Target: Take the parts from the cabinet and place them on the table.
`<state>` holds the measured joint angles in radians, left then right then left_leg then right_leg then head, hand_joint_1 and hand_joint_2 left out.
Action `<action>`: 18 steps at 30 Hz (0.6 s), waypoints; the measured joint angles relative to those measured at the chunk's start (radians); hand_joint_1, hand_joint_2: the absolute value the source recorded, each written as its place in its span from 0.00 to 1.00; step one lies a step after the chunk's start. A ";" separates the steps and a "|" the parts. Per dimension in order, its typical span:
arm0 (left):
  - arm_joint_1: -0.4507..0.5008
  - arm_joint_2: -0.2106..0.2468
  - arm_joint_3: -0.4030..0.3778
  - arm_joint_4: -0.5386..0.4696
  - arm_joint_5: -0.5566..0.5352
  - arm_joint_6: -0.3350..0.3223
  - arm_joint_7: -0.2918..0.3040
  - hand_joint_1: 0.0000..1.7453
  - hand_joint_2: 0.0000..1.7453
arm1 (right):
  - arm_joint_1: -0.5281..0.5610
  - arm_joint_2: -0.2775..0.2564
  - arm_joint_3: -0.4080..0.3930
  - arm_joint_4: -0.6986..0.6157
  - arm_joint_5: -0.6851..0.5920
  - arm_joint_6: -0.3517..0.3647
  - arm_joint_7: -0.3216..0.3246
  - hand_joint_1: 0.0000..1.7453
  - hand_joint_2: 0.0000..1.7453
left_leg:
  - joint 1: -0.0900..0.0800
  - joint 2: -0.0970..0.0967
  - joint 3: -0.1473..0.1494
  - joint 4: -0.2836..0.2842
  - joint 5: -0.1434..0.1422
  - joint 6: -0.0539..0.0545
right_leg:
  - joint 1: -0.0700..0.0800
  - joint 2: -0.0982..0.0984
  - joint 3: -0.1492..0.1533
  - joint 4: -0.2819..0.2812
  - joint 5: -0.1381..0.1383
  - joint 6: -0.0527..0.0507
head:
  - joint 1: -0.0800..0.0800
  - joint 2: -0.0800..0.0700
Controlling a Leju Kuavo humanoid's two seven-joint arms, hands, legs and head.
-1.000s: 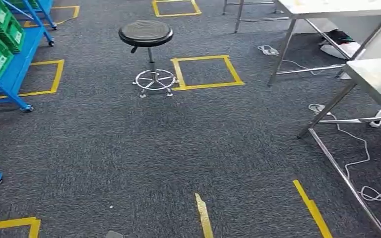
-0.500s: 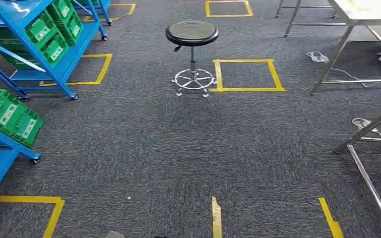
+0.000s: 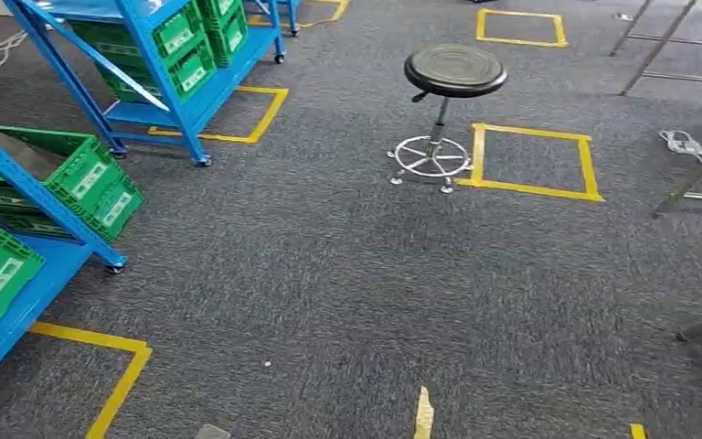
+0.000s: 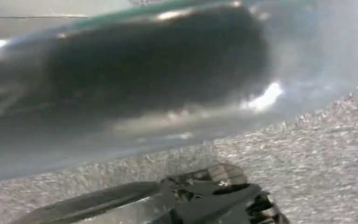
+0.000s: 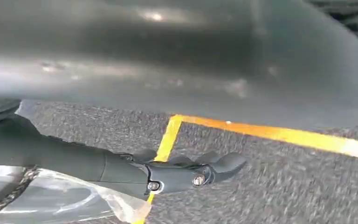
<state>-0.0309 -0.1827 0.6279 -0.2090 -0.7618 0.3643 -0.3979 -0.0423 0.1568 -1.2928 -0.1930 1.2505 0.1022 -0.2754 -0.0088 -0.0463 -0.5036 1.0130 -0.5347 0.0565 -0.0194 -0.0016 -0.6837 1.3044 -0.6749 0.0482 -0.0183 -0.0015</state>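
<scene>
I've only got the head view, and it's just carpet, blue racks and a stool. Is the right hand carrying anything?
Observer: No. The right hand hangs with its fingers stretched out, holding nothing.
Operator: What's beneath it?
Observer: Grey carpet, with a corner of yellow tape just past the fingers.
Operator: And the left hand?
Observer: The left hand is over carpet too, but it's cut off and blurred. I can't tell whether it holds anything.

White labels (image 3: 90,180) on the green bins (image 3: 71,176) of the blue racks (image 3: 160,78), print too small for reading.
</scene>
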 joint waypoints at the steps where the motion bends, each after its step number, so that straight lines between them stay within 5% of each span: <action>1: 0.004 0.000 0.000 0.000 0.000 0.000 0.000 0.00 0.00 | 0.001 0.000 0.000 0.000 0.000 0.000 0.000 0.00 0.00 | 0.000 -0.015 0.017 0.000 -0.012 -0.002 | 0.000 0.001 -0.002 -0.042 0.031 -0.001 | 0.000 0.000; 3: 0.004 -0.002 0.000 0.000 0.000 0.000 0.000 0.00 0.00 | 0.004 0.000 0.000 0.000 0.000 0.000 0.000 0.00 0.00 | 0.004 -0.041 0.054 0.000 -0.040 -0.008 | -0.001 0.024 0.026 -0.192 0.151 -0.002 | 0.000 0.000; 4: 0.006 -0.002 0.000 0.001 0.000 0.000 0.000 0.00 0.00 | 0.009 0.000 0.000 0.000 0.000 0.000 0.000 0.00 0.00 | 0.005 -0.050 0.051 -0.001 -0.053 -0.013 | -0.005 0.072 0.023 -0.252 0.244 0.001 | 0.007 0.000; 5: 0.002 -0.002 0.000 0.001 0.000 0.000 0.000 0.00 0.00 | 0.008 0.000 0.000 0.000 0.000 0.000 0.000 0.00 0.00 | 0.006 -0.064 0.059 0.001 -0.060 -0.020 | -0.004 0.079 0.023 -0.259 0.204 -0.007 | 0.006 0.000; 8: 0.003 -0.002 0.000 0.002 0.000 -0.001 -0.003 0.00 0.00 | 0.010 -0.001 -0.001 0.000 0.000 -0.001 0.003 0.00 0.00 | 0.014 -0.078 0.071 -0.018 -0.047 -0.042 | 0.007 0.049 0.057 -0.275 0.206 -0.035 | 0.005 0.000; 9: 0.004 -0.002 0.000 0.002 0.001 0.000 -0.002 0.00 0.00 | 0.011 0.001 -0.001 0.000 0.000 -0.002 0.002 0.00 0.00 | 0.013 -0.063 0.070 0.000 -0.044 -0.043 | 0.002 0.041 0.080 -0.289 0.210 -0.041 | 0.003 0.000; 10: 0.002 -0.002 0.000 0.002 0.002 0.000 -0.002 0.00 0.00 | 0.010 0.000 -0.002 0.000 -0.001 -0.002 0.002 0.00 0.00 | 0.010 -0.010 0.043 0.057 -0.025 -0.049 | 0.003 0.030 0.098 -0.300 0.204 -0.047 | 0.005 0.000; 11: -0.002 -0.002 0.000 0.002 0.006 0.001 -0.002 0.00 0.00 | 0.010 0.000 -0.001 0.000 -0.001 -0.002 0.002 0.00 0.00 | 0.009 0.017 -0.009 0.134 -0.023 -0.053 | 0.005 0.016 0.113 -0.309 0.197 -0.054 | 0.000 0.000; 13: -0.006 -0.002 0.000 0.002 0.008 0.000 -0.003 0.00 0.00 | 0.009 0.000 -0.001 0.000 -0.001 -0.002 0.002 0.00 0.00 | 0.009 0.032 -0.106 0.258 -0.093 -0.060 | 0.008 -0.010 0.143 -0.318 0.177 -0.058 | 0.001 0.000; 15: -0.001 -0.002 0.000 0.002 0.008 -0.001 -0.004 0.00 0.00 | 0.009 0.000 -0.001 0.000 -0.001 -0.002 0.002 0.00 0.00 | 0.009 0.033 -0.155 0.277 -0.141 -0.062 | 0.010 -0.028 0.174 -0.318 0.151 -0.058 | 0.000 0.000; 16: 0.002 -0.001 0.000 0.002 0.008 -0.002 -0.004 0.00 0.00 | 0.008 0.000 -0.001 0.000 -0.001 -0.002 0.001 0.00 0.00 | 0.008 0.033 -0.157 0.245 -0.121 -0.058 | 0.012 -0.037 0.195 -0.318 0.137 -0.057 | 0.001 0.000; 18: 0.003 -0.001 0.000 0.002 0.008 -0.005 -0.006 0.00 0.00 | 0.008 0.000 -0.001 0.000 -0.001 -0.002 -0.002 0.00 0.00 | 0.001 0.051 -0.137 0.117 0.006 -0.038 | 0.018 -0.059 0.234 -0.319 0.108 -0.055 | 0.000 0.000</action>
<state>-0.0284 -0.1839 0.6283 -0.2075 -0.7542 0.3594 -0.4043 -0.0348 0.1572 -1.2940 -0.1934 1.2497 0.1007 -0.2770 -0.0082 0.0052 -0.6409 1.1296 -0.5282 0.0189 -0.0010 -0.0607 -0.4494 0.9850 -0.5670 -0.0072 -0.0183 -0.0015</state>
